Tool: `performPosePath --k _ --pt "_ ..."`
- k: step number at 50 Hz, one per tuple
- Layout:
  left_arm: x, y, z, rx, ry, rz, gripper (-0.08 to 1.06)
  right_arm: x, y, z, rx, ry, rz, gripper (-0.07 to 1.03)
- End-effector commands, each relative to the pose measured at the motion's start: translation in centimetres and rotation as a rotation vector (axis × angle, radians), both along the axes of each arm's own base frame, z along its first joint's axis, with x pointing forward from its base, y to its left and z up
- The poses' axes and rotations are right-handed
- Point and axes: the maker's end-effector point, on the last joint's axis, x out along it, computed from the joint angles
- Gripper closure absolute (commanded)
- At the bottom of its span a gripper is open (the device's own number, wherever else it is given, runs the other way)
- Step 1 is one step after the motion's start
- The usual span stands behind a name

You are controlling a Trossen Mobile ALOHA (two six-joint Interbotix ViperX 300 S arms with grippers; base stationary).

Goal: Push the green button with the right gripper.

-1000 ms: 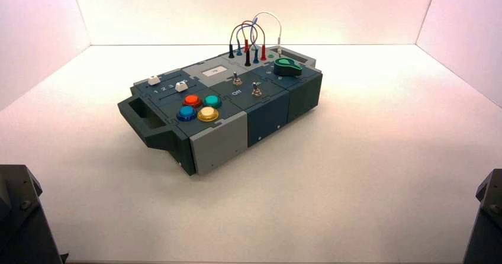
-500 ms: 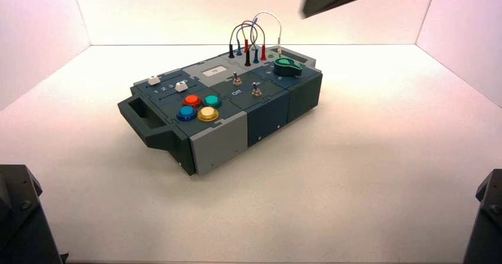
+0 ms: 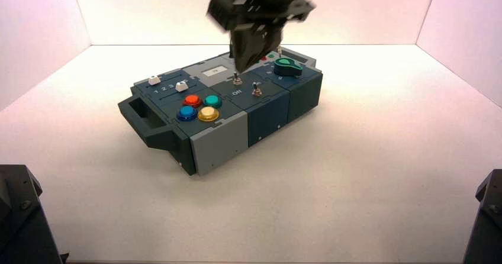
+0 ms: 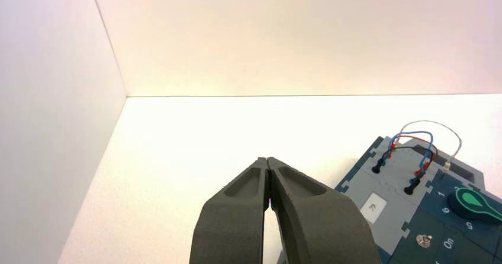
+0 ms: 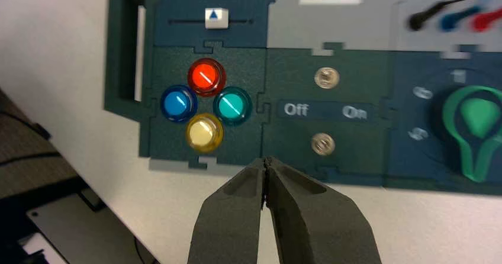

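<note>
Hovering pinched above the box (image 3: 260, 122), right hand (image 5: 266, 164) (green button (image 5: 232, 105) unobstructed).

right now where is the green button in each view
High view: green button in the four-button cluster, beside the red button, well below the right gripper.
Left wrist view: not in it.
Right wrist view, beyond the closed fingertips.
Shared landmark: green knob.
</note>
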Motion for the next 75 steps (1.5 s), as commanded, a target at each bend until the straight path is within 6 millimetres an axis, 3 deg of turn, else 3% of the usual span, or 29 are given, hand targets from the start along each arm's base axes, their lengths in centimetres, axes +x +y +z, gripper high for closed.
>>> performPosePath --k 1,19,60,75 --pt "0.3 0.1 0.7 -0.002 -0.015 0.004 1.01 1.1 2.2 0.6 0.015 -0.009 0.016 0.98" --pt "0.2 0.1 0.8 -0.002 -0.02 0.004 1.01 1.7 4.8 -0.6 -0.011 0.039 0.029 0.98" --pt "0.2 0.1 1.1 0.0 -0.031 0.003 1.01 0.6 4.3 -4.2 -0.06 0.133 0.002 0.98" --pt "0.2 0.1 1.1 0.008 -0.031 0.002 1.01 0.7 4.5 -2.4 -0.03 0.109 0.005 0.98"
